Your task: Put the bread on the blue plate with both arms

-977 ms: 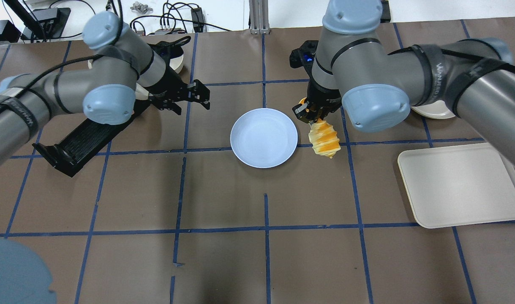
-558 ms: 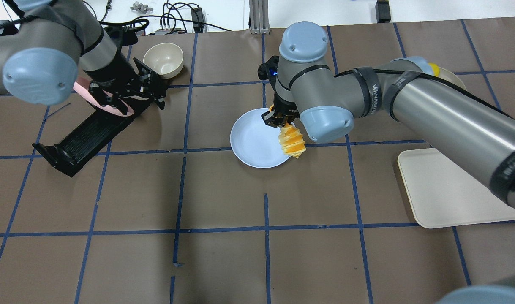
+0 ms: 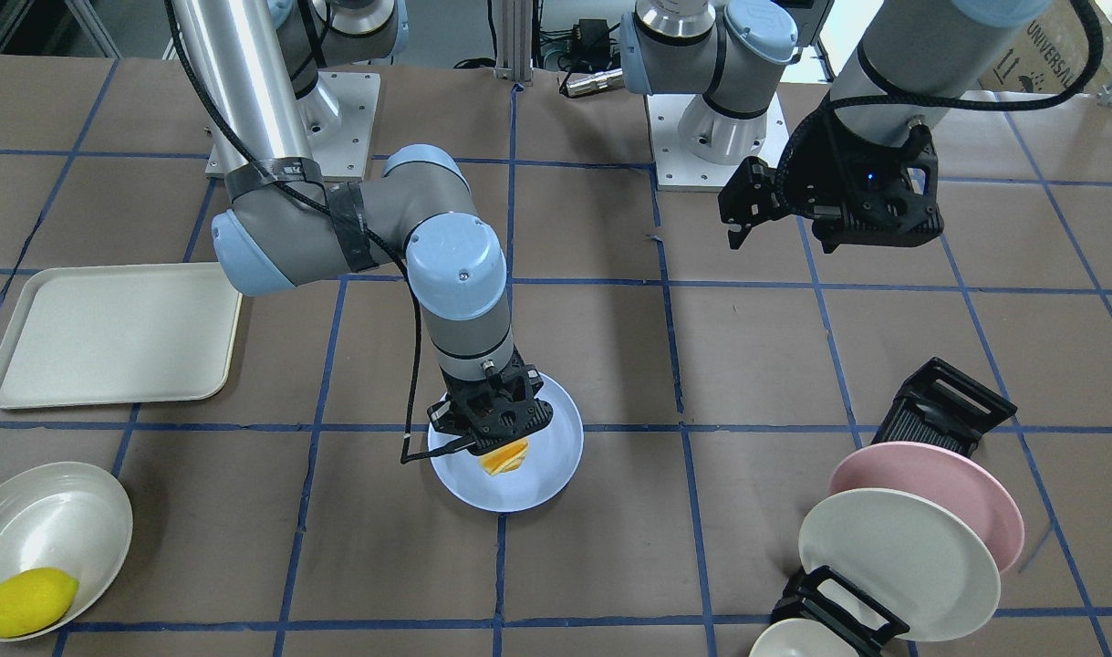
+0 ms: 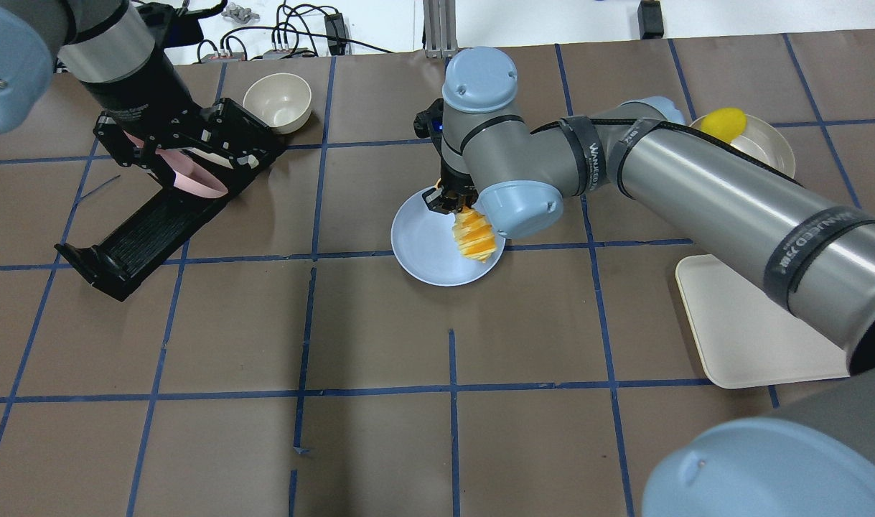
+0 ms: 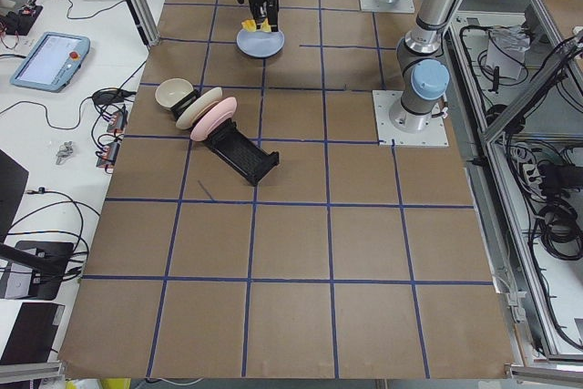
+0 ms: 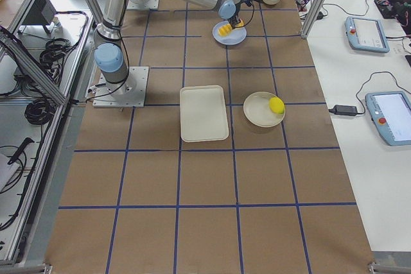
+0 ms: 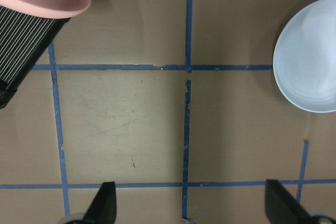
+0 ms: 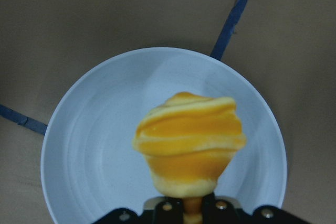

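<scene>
My right gripper (image 4: pixel 448 201) is shut on one end of the bread (image 4: pixel 473 237), an orange-golden ridged loaf with cream stripes. The loaf hangs over the right half of the blue plate (image 4: pixel 423 251), just above it; I cannot tell if it touches. The right wrist view shows the bread (image 8: pixel 189 145) centred over the plate (image 8: pixel 94 145). The front view shows the right gripper (image 3: pixel 492 429), the bread (image 3: pixel 504 459) and the plate (image 3: pixel 556 456). My left gripper (image 4: pixel 240 143) is open and empty, raised far left of the plate, with its fingertips (image 7: pixel 107 203) wide apart.
A black dish rack (image 4: pixel 143 230) with a pink plate (image 4: pixel 193 176) lies at the left under my left arm, with a cream bowl (image 4: pixel 277 100) behind it. A cream tray (image 4: pixel 753 323) sits at the right. A lemon (image 4: pixel 723 120) lies in a white bowl (image 4: pixel 767 147).
My right gripper has carried the bread leftward from beside the plate to over it. My left arm has drawn back to the left, away from the plate.
</scene>
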You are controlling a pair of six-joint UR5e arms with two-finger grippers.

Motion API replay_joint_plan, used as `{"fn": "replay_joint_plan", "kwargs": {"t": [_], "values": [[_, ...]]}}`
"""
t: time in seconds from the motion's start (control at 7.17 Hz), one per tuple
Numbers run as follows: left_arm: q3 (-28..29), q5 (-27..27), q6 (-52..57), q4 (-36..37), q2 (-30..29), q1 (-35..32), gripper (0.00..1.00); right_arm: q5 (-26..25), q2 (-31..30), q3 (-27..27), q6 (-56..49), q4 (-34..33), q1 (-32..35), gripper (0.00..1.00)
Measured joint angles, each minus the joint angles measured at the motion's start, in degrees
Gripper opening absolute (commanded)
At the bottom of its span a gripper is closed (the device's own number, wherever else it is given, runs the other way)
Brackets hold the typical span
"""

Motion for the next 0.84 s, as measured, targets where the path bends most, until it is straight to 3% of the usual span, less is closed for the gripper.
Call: {"fn": "replay_joint_plan", "kwargs": {"t": [0.14, 0.28, 0.42, 0.84], "values": [[0.4, 0.16, -0.1, -0.48, 0.43, -0.36, 1.0, 0.01, 0.6, -0.26, 0.27, -0.52, 0.24, 0.04], [0.9, 0.97, -0.25, -1.12, 0.68, -0.44, 1.0, 0.01, 1.14, -0.32, 0.39, -1.26, 0.4, 0.11], [1.49, 2.55, -0.33, -1.82, 0.84, -0.35, 1.0, 0.04, 1.72, -0.35, 0.37, -1.93, 0.53, 0.99], [2.41, 3.76, -0.58, -2.23, 0.73, 0.05, 1.0, 0.31, 2.56, 0.23, -1.45, -3.98, 0.59, 1.0]]}}
